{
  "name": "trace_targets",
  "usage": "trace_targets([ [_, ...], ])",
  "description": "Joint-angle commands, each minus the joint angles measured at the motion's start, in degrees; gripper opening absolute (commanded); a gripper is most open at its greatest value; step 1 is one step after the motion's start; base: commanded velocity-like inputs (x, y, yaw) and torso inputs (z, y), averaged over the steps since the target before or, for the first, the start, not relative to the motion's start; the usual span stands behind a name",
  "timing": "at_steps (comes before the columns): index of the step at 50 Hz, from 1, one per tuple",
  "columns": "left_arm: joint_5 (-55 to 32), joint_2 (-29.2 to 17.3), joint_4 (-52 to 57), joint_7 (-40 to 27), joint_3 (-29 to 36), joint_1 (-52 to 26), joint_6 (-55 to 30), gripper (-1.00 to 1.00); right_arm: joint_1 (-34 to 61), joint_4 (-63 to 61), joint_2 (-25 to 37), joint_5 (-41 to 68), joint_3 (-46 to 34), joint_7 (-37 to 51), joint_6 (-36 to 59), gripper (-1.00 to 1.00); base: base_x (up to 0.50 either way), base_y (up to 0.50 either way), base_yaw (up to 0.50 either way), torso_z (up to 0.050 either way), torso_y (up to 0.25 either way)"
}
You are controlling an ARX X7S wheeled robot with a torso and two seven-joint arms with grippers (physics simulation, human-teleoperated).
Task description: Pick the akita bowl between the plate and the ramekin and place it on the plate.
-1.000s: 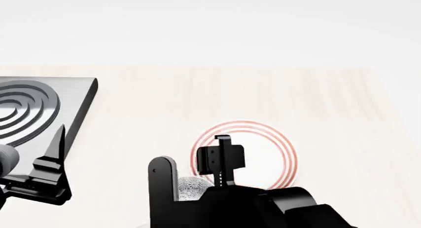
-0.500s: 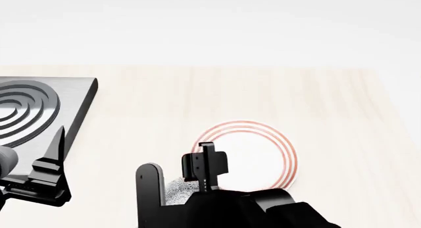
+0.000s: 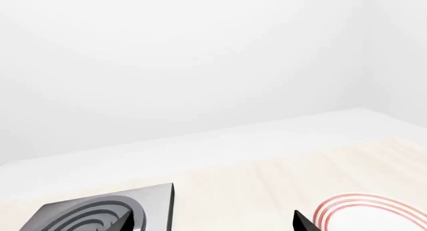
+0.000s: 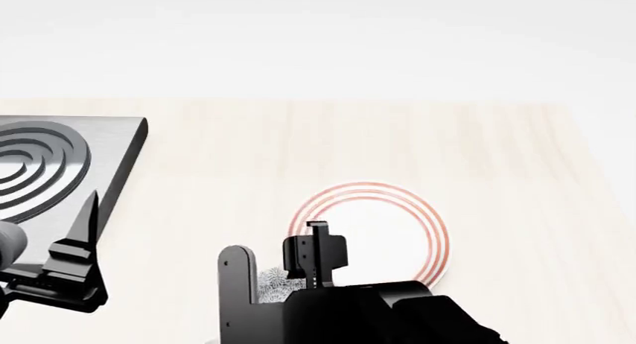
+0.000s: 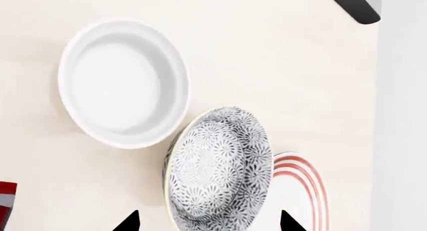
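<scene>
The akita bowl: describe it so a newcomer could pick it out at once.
Start at the red-ringed plate on the pale wooden table. Right beside it, between the plate and the plain white ramekin, sits the akita bowl. It alone carries a fine grey-and-white speckled pattern.

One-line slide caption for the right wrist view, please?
Right gripper open over the speckled akita bowl, which sits between the white ramekin and the red-ringed plate.

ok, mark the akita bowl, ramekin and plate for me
akita bowl [image 5: 220, 171]: right wrist view, middle of its speckled surface
ramekin [image 5: 123, 83]: right wrist view, pale inside floor
plate [image 4: 392, 228]: head view, bare white centre
</scene>
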Motion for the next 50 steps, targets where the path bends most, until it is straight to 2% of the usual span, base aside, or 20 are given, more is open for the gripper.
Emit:
trace_targets([
  [1,-0.1,-0.2,-0.1,-0.1,-0.1,0.3,0.4,1.00,-0.9,0.5,-0.5,1.1,-0.5,-1.5,-1.0,1.00,0.00,0.00,0.00,0.000,0.000],
  [21,-0.3,-0.5,-0.3,-0.1,0.3,0.6,1.1,1.00,-1.9,10.4,-3.4,0.1,-1.1,-1.4,-5.7,1.00,0.00,0.00,0.00,0.000,0.000],
  [50,-0.7,-0.9,-0.6,-0.3,0.4,0.9,1.9,1.00,-4.1,14.4,-5.1,-1.3,-2.7,-0.8,-10.3,1.00,0.00,0.00,0.00,0.000,0.000],
])
